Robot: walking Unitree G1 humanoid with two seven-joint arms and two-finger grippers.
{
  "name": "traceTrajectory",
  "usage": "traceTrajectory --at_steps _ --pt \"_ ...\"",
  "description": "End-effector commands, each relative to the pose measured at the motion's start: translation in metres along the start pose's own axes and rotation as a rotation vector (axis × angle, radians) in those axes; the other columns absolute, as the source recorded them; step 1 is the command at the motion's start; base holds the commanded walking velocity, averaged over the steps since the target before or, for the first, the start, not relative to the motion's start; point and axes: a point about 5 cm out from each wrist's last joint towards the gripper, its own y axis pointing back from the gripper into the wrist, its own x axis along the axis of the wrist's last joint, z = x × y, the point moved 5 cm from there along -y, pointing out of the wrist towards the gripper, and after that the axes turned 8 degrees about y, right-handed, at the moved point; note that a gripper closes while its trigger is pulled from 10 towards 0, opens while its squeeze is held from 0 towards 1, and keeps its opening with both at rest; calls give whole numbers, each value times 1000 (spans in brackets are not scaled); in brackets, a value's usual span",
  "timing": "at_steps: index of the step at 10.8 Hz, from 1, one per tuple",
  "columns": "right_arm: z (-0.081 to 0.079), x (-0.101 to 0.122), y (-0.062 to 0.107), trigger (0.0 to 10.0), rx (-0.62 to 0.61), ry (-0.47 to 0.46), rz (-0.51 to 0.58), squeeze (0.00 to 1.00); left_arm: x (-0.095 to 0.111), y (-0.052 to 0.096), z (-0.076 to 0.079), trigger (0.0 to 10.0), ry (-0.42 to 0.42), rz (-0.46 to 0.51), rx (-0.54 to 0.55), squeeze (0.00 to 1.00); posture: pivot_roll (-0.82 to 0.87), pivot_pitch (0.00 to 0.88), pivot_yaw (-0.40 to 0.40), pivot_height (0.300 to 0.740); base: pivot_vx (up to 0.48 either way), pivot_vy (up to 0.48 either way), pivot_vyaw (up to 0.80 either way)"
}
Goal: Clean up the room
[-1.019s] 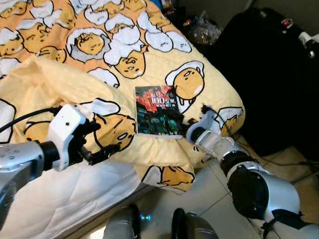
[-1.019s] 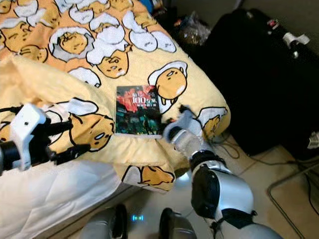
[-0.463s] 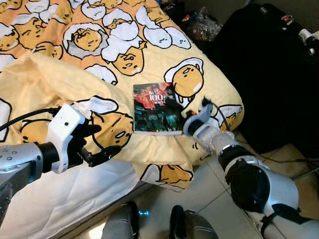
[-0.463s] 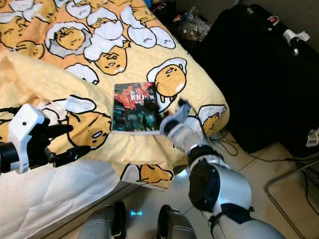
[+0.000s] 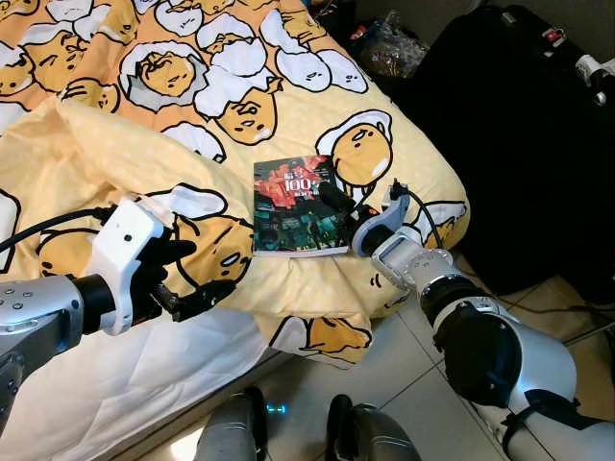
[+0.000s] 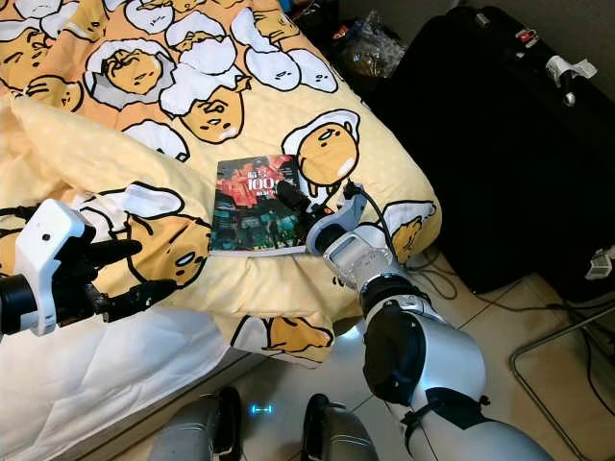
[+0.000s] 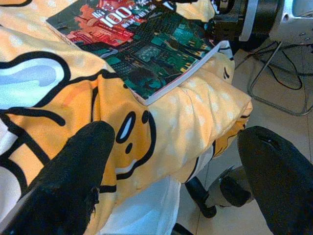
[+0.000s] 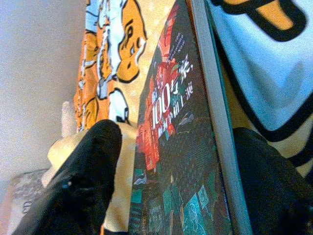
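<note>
Book (image 5: 299, 205) lies tilted, right edge raised, cover up, on the bed's yellow blanket (image 5: 115, 154), near the bed's foot corner, its lower edge close to where the blanket folds over the side. Right tool (image 5: 348, 205) at the book's right edge: fingers spread, one black finger over the cover, the other down by the page edge on the blanket side. Right wrist view bears this out, book edge running between the two fingers, the lower one against the book's underside. So: tool straddles the edge, not pinching. Book's right edge starting to lift; left side still on blanket as far as can be told. Left tool (image 5: 183, 279) hovers over the blanket fold to the book's left, well apart from it, fingers spread, holding nothing; left wrist view looks along them at the book's corner and the floor (image 5: 404, 384) beyond. Judgement on progress: early. Pick-up of the book is set up but the grip isn't made; closing, lifting clear, carrying and putting it away all remain. Where it's meant to go can't be told from here. Other clutter left: blanket rumpled and hanging over the white mattress (image 5: 115, 384), black suitcase (image 5: 519, 125) by the bed, a crinkly bag (image 5: 389, 53) behind the bed's corner, cables (image 6: 452, 279) on the floor. None of it touched as far as seen. Risk, prob.: thin book on soft bedding, lower finger may catch fabric with it.
</note>
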Motion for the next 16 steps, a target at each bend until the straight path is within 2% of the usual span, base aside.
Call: traceTrajectory --at_steps 1,5,10,11,13,15,16 --pt "-6 -4 -2 0 28 -6 -18 0 3 1 6 10000 -10 14 -15 0 318 283 -88 740 0 0 0" --pt "-3 -12 -1 0 27 49 -56 0 3 -1 9 10000 -1 21 -23 0 313 278 -96 740 0 0 0" --pt "-5 0 -1 0 42 75 -2 0 1 -4 7 10000 18 41 3 0 293 265 -106 740 0 0 0" --pt "-7 7 -1 0 52 104 21 0 -2 -4 7 10000 37 56 22 0 272 227 -113 740 0 0 0" --pt "-11 22 -2 0 33 247 71 0 -12 -9 8 10000 78 94 81 0 229 125 -118 740 0 0 0" --pt "-16 25 -2 0 59 299 91 0 -16 -15 7 10000 111 124 119 0 195 61 -105 740 0 0 0" --pt "-17 24 -3 0 70 289 97 0 -20 -20 7 10000 132 136 131 0 182 33 -94 740 0 0 0"
